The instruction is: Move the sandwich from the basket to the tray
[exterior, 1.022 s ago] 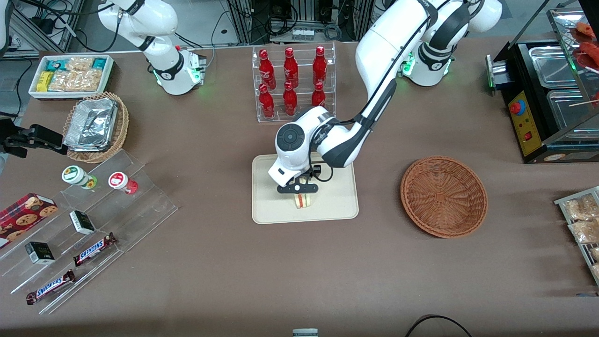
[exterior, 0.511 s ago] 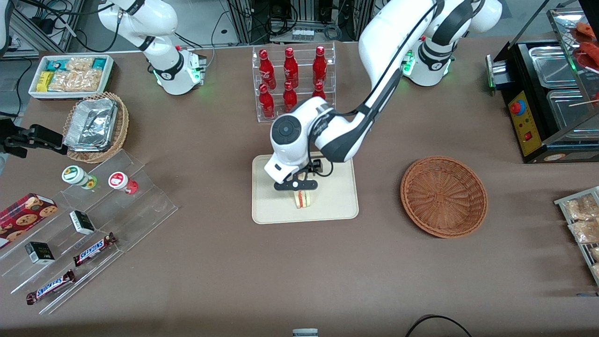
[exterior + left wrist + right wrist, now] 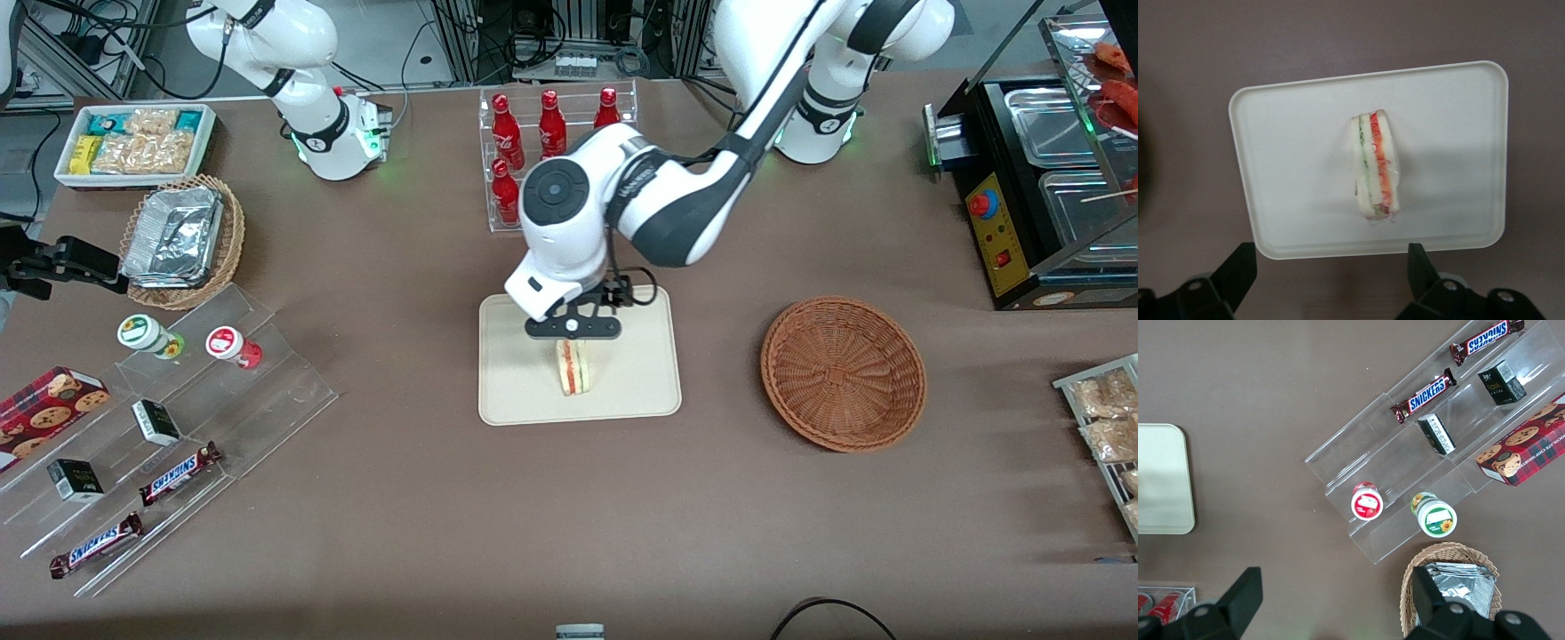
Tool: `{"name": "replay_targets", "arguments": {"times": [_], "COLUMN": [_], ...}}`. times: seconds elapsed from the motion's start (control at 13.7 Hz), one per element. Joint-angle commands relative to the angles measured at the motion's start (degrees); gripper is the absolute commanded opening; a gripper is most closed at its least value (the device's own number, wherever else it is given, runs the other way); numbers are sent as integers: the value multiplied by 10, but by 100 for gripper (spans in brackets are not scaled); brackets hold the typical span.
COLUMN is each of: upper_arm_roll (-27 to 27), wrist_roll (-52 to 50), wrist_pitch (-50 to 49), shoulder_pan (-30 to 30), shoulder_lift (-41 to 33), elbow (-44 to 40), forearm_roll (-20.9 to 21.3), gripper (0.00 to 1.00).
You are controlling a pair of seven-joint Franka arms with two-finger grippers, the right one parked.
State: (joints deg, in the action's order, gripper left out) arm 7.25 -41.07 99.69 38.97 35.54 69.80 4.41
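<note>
Hovering above tray [image 3: 649, 391], pincer [image 3: 573, 327] spread wide, holding nothing. Sandwich [image 3: 573, 367] on edge mid-tray; basket [image 3: 843, 372] empty. Placement looks complete; next move: retract arm clear.

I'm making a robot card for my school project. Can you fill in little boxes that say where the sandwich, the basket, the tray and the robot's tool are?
sandwich: standing on its edge on the tray, stripes showing
tray: holds only the sandwich
basket: empty, beside the tray toward the working arm's end
tool: open, above the sandwich, not touching it
task: looks done
</note>
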Motion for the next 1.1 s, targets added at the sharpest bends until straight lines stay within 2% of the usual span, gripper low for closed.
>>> {"name": "replay_targets", "arguments": {"times": [0.0,0.51,0.73,1.02], "upper_arm_roll": [3,3,3,2], "wrist_roll": [76,232,297,311], "wrist_pitch": [-13,-25,-29,-49], "shoulder_pan": [-41,-155,-208,-267], "shoulder_lift": [-61,-161,-214,-247], "elbow": [66,177,219,231], "forearm_roll": [1,-2,-19,-34], "gripper": [100,100,100,100]}}
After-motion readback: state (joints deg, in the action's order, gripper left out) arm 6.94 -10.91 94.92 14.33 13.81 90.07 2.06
